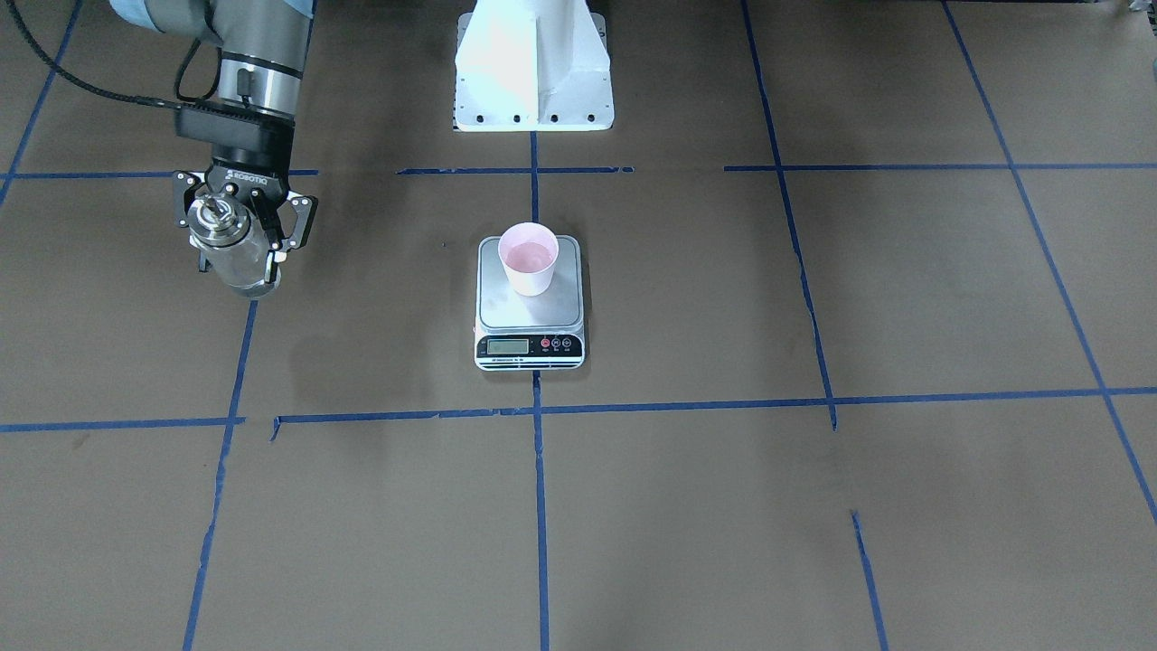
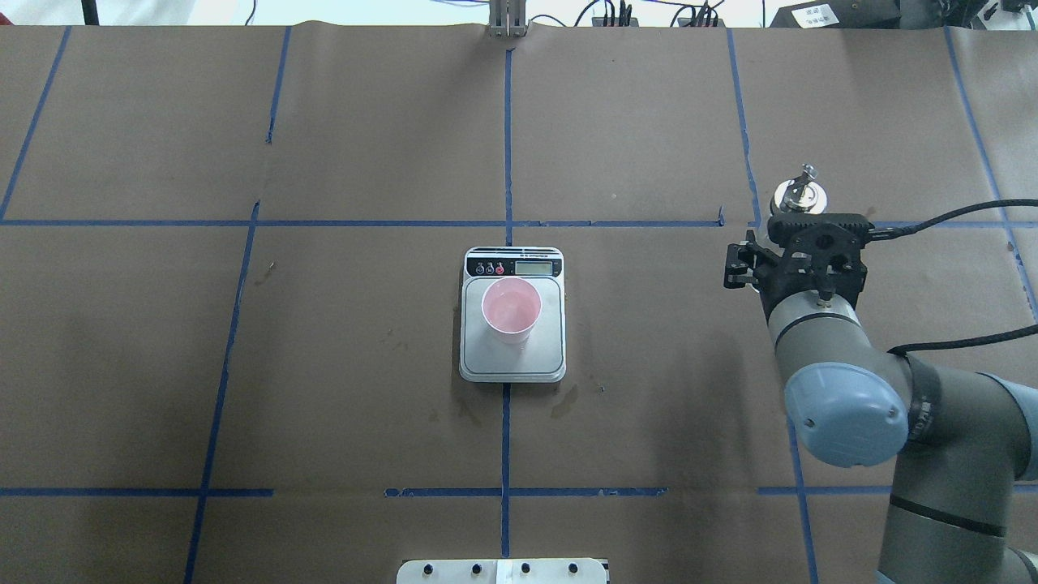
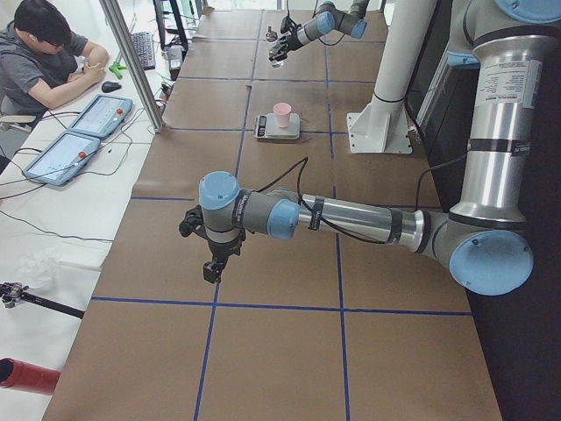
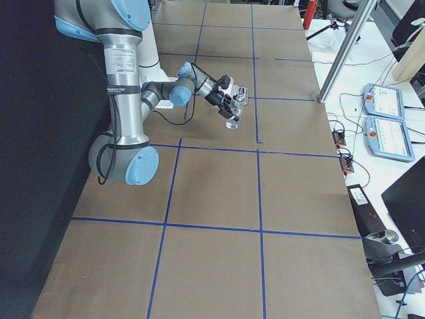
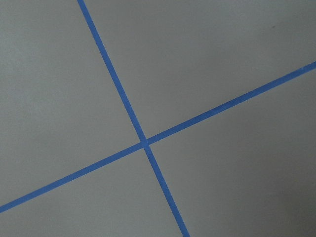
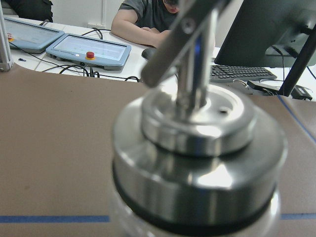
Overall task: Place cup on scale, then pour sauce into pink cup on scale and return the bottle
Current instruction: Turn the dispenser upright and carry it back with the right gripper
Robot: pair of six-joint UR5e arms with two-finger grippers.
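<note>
The pale pink cup (image 1: 529,258) stands upright on the steel platform of the scale (image 1: 530,348) at the table's middle; both also show in the overhead view, cup (image 2: 511,308) and scale (image 2: 512,369). My right gripper (image 1: 237,242) is shut on the clear glass bottle (image 1: 226,237), tilted, far to the scale's side. The bottle's metal collar and spout fill the right wrist view (image 6: 197,163). The bottle's base is clear of the table. My left gripper (image 3: 210,263) hangs over bare table far from the scale; I cannot tell its state.
The white robot pedestal (image 1: 533,72) stands behind the scale. Blue tape lines (image 5: 145,143) grid the brown paper table. An operator (image 3: 44,53) and tablets (image 3: 79,132) sit beyond the far table edge. Small dark stains (image 2: 568,401) lie near the scale.
</note>
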